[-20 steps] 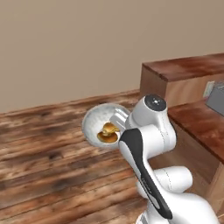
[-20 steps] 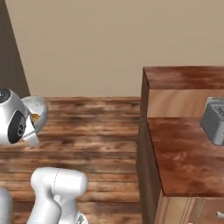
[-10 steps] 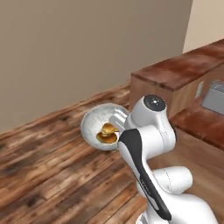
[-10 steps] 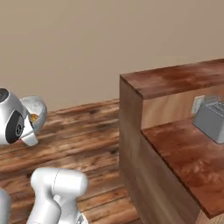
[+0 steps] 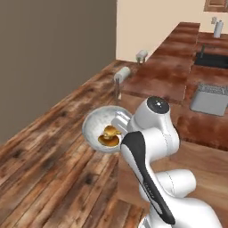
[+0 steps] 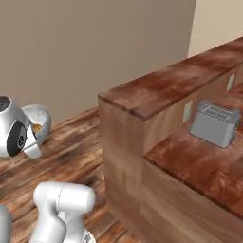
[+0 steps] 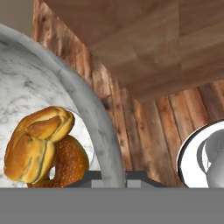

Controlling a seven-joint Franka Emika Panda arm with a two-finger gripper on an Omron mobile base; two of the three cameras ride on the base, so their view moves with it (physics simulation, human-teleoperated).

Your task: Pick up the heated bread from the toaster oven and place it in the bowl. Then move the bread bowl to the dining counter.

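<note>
My gripper is shut on the rim of the white marbled bowl and holds it above the wood floor. The golden lumpy heated bread lies inside, resting on a darker speckled brown piece. In the left base view the bowl with the bread hangs just left of my white arm. From the right base view the bowl peeks out behind the arm's wrist. The dining counter with its reddish top and tan side panel rises close on the right. The toaster oven is out of view.
Two white-cushioned stools stand along the dining counter. A grey toaster sits on the lower counter behind it, with a dark sink and a paper roll farther back. Wood floor stretches left.
The whole scene has shifted, so the base has driven and turned; the dining counter is now closer and larger. The bowl with the bread stays in my grip.
</note>
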